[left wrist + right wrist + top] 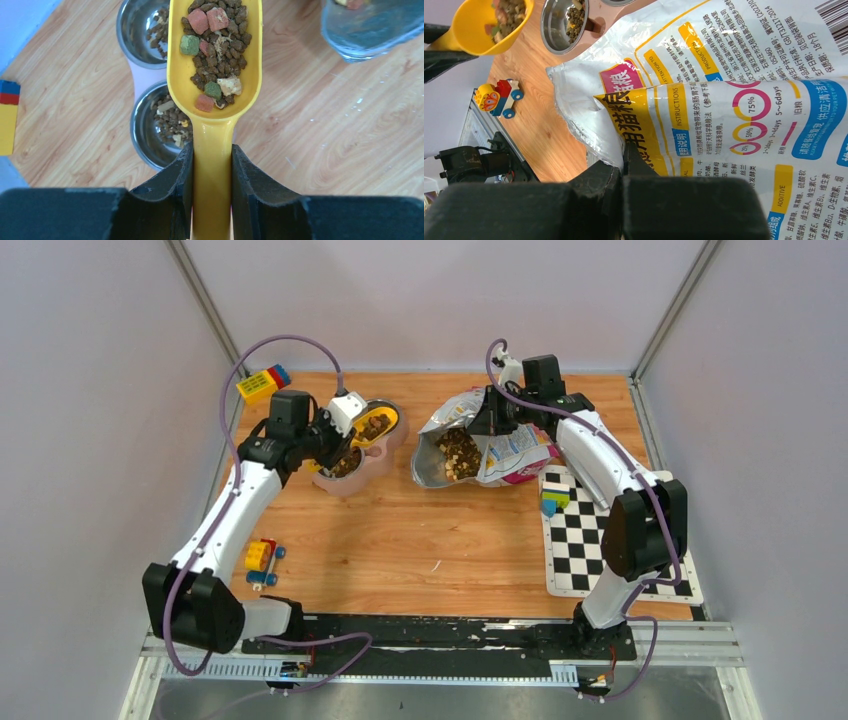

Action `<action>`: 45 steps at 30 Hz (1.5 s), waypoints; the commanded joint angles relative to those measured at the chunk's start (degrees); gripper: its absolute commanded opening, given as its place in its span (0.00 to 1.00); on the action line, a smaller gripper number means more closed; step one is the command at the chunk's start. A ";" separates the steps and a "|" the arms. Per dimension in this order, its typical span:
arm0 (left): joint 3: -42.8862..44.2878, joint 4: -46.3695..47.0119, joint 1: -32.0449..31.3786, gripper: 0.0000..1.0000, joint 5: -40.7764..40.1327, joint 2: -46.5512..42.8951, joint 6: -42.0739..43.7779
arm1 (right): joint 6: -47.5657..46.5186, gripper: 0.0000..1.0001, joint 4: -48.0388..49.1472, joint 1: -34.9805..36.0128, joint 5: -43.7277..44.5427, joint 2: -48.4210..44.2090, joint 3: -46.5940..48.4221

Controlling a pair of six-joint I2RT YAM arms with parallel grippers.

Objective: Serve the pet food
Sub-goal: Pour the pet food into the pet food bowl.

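Left wrist view: the left pincer (212, 167) is pinching the handle of the one yellow scoop (212, 135), which is loaded with pet food (220, 50) and held above the pink double bowl (145, 82). Both of its two steel cups have some kibble in them. The right pincer (623, 167) is pressed tight on a fold of the single bag (734, 125), lying open on the bench (420, 540) with more kibble at its mouth. Three toys sit off to the sides: a block stack (262, 383), a toy car (262, 560) and a block (555, 498) on the checkered mat (600, 560).
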 commanded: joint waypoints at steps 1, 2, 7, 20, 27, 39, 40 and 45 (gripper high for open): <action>4.58 2.66 0.82 0.00 -3.18 4.67 1.52 | 0.86 0.00 1.28 -0.27 -3.59 -4.51 0.65; 5.10 2.67 0.85 0.00 -3.59 5.47 1.71 | 0.86 0.00 1.28 -0.25 -3.52 -4.60 0.58; 9.28 2.80 1.08 0.00 -7.21 11.22 2.36 | 0.84 0.00 1.36 -0.23 -3.60 -4.73 0.52; 18.81 0.80 1.01 0.00 -18.78 24.18 7.49 | 1.02 0.00 1.40 -0.25 -3.96 -4.46 0.49; 20.83 2.46 -0.66 0.00 -25.42 27.40 13.02 | 1.13 0.00 1.40 -0.25 -4.06 -4.04 0.48; 17.27 10.67 -8.41 0.00 -41.83 30.32 25.58 | 1.13 0.00 1.48 -0.27 -4.03 -4.45 0.26; 17.38 10.71 -8.49 0.00 -42.25 30.46 26.05 | 1.13 0.00 1.53 -0.26 -4.04 -4.56 0.28; 16.90 11.11 -9.00 0.00 -44.59 30.88 27.65 | 1.13 0.00 1.52 -0.26 -4.13 -4.72 0.26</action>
